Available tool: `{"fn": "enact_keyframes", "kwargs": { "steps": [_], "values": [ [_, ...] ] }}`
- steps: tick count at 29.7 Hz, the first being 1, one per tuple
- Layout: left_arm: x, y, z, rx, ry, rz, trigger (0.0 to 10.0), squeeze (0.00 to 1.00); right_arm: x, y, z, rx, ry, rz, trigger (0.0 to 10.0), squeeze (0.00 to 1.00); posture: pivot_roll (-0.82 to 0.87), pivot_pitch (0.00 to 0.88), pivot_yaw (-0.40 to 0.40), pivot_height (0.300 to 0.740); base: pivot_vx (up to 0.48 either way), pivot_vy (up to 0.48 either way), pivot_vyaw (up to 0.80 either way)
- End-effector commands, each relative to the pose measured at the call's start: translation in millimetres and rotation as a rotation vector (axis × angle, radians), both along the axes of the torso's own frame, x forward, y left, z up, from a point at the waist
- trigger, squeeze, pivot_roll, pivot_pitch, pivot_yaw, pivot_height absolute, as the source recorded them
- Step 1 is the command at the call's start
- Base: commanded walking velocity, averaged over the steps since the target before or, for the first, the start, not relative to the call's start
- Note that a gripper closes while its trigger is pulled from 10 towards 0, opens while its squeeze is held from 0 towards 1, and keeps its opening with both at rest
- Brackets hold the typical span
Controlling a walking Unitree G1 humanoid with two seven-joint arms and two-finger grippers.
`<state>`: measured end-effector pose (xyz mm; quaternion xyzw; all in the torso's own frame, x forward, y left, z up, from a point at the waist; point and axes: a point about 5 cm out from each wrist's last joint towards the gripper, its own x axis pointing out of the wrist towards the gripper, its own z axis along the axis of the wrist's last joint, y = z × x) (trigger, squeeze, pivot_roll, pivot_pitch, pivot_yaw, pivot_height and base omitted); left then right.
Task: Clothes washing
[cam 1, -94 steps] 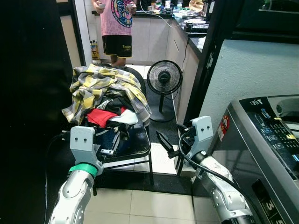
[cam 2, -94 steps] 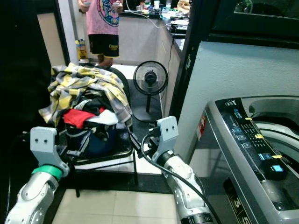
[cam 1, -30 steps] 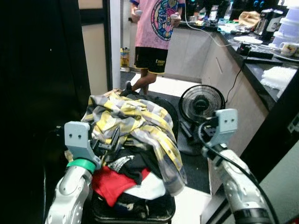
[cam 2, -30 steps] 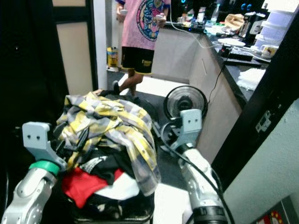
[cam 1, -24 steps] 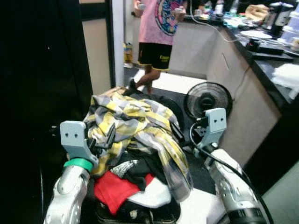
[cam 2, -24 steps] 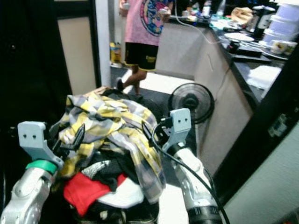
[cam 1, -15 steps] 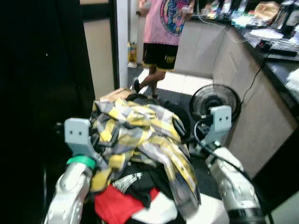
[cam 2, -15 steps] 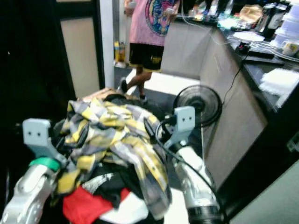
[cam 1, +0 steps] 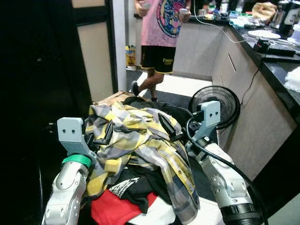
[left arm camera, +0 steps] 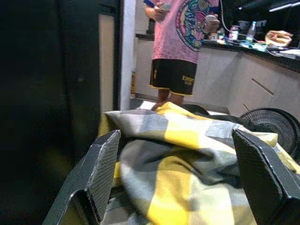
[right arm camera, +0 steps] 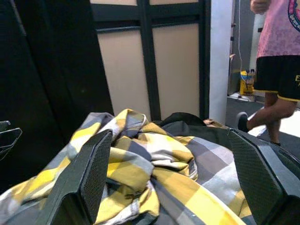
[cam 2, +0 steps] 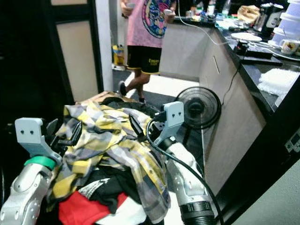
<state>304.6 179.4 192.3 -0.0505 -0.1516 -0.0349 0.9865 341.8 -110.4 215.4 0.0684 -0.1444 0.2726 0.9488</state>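
Here, a heap of clothes is seen piled before the robot, with a red garment [cam 1: 112, 211] and a black garment [cam 1: 140, 185] lowest and nearest, and a yellow-and-grey checked shirt [cam 1: 136, 140] draped over the top. The left gripper [cam 1: 102, 138] is held at the shirt's left edge and the right gripper [cam 1: 168, 129] at its right upper edge, so the shirt is flanked by both. In the left wrist view, the two black fingers [left arm camera: 101, 171] are spread wide, and the checked cloth is seen lying between and just beyond them, ungripped. In the right wrist view, the fingers [right arm camera: 91, 173] are likewise parted wide, with the crumpled shirt framed in the gap and nothing held. Whether the fingertips touch the fabric cannot be told. Behind the heap, a black standing fan [cam 1: 220, 101] is set on the floor beside a counter [cam 1: 276, 70] that runs along the right. Farther back, a person [cam 1: 164, 33] in a pink shirt and black shorts is seen standing on the tiled floor [cam 1: 180, 84], with a small object held in each hand
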Motion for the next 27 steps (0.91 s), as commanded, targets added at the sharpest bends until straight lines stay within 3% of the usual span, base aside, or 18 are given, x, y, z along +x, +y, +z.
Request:
{"fn": "enact_keyframes", "kwargs": {
  "steps": [1, 6, 9, 11, 12, 13, 14, 15, 21, 22, 27],
  "values": [
    [-1.5, -0.1, -4.2, 0.004, 0.012, 0.000, 10.0, 0.00, 1.8, 0.7, 2.1, 0.000, -0.013, 0.011, 10.0, 0.00, 0.05, 0.000, 0.028, 0.740, 0.000, 0.000, 0.00],
    [-2.3, -1.7, -4.5, 0.023, 0.008, -0.013, 10.0, 0.00, 5.2, 5.9, 3.6, 0.018, 0.015, 0.116, 10.0, 0.00, 0.05, 0.000, 0.028, 0.740, 0.000, 0.000, 0.00],
    [-2.8, 0.5, -6.7, 0.056, 0.019, -0.013, 10.0, 0.00, 4.0, 19.7, -7.0, -0.101, 0.041, 0.253, 10.0, 0.00, 0.05, 0.000, 0.027, 0.740, 0.000, 0.000, 0.00],
    [-3.7, 4.5, -14.6, 0.181, 0.050, -0.026, 10.0, 0.00, 12.6, 31.8, -19.4, -0.250, 0.084, 0.216, 10.0, 0.00, 0.03, 0.000, 0.031, 0.740, 0.000, 0.000, 0.00],
    [-3.7, 4.5, -14.6, 0.181, 0.050, -0.026, 10.0, 0.00, 12.6, 31.8, -19.4, -0.250, 0.084, 0.216, 10.0, 0.00, 0.03, 0.000, 0.031, 0.740, 0.000, 0.000, 0.00],
    [-5.7, 11.4, -23.8, 0.280, 0.082, -0.040, 10.0, 0.00, 29.1, 40.2, -17.7, -0.198, 0.150, 0.101, 10.0, 0.00, 0.04, 0.000, 0.027, 0.740, 0.000, 0.000, 0.00],
    [-5.7, 11.4, -23.8, 0.280, 0.082, -0.040, 10.0, 0.00, 29.1, 40.2, -17.7, -0.198, 0.150, 0.101, 10.0, 0.00, 0.04, 0.000, 0.027, 0.740, 0.000, 0.000, 0.00],
    [-6.8, 19.8, -20.0, 0.212, 0.078, -0.020, 10.0, 0.00, 32.9, 52.4, -14.5, -0.133, 0.188, 0.111, 10.0, 1.00, 0.04, 0.000, 0.023, 0.740, 0.000, 0.000, 0.00],
    [-7.0, 23.9, -14.1, 0.140, 0.061, -0.001, 10.0, 0.00, 33.4, 56.7, -15.1, -0.132, 0.200, 0.112, 10.0, 1.00, 0.05, 0.000, 0.013, 0.740, 0.000, 0.000, 0.00],
    [-7.5, 24.7, -11.5, 0.126, 0.051, 0.013, 10.0, 0.00, 39.4, 42.6, -23.6, -0.104, 0.250, 0.014, 10.0, 1.00, 0.05, 0.000, 0.006, 0.740, 0.000, 0.000, 0.00],
    [-8.0, 24.5, -13.0, 0.134, 0.054, 0.016, 10.0, 0.00, 45.8, 28.2, -27.1, -0.069, 0.268, -0.044, 10.0, 1.00, 0.05, 0.000, 0.016, 0.740, 0.000, 0.000, 0.00]
  ]
}}
